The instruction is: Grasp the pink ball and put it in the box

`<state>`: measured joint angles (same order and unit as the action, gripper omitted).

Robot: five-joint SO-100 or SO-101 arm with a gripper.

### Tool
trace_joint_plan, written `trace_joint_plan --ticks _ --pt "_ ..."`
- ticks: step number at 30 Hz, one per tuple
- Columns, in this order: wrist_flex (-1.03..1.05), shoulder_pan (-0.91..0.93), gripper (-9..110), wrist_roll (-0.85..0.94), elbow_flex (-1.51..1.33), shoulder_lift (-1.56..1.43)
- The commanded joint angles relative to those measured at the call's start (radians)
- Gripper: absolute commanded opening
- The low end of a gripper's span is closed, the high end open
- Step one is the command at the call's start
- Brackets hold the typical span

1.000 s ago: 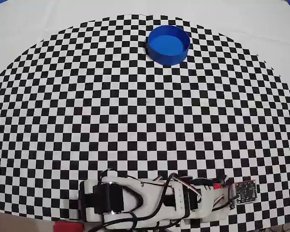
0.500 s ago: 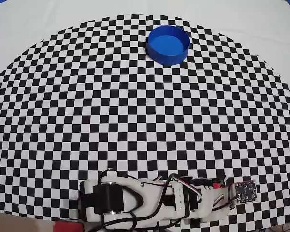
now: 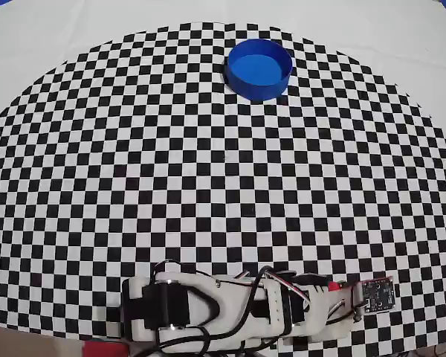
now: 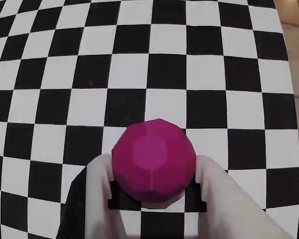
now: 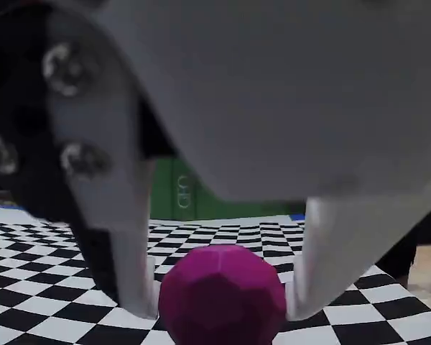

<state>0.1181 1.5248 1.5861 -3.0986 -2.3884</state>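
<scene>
While we bracket the pink ball [image 4: 153, 162] between both fingers [image 5: 133, 273], the gripper [image 4: 152, 174] looks pinched on it, ball at the mat's edge. Grasp step in hand. Next: lift clear, carry to the box [image 3: 259, 68], 12 o'clock overhead.

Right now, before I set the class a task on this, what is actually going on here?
A single robot arm lies low at the near edge of a checkered mat. Its gripper has a finger on each side of the pink ball, which sits on the mat; whether the fingers are pressing it cannot be told. The blue box stands at the far side of the mat, with no ball in it, so the carrying has yet to happen.
</scene>
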Motion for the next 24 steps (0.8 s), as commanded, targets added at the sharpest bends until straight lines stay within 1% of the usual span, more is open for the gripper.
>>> trace_joint_plan --ticks 1,24 --pt "-0.003 -0.005 0 0.000 -0.005 -0.025" --pt "-0.060 -0.002 0 0.008 -0.003 -0.075"
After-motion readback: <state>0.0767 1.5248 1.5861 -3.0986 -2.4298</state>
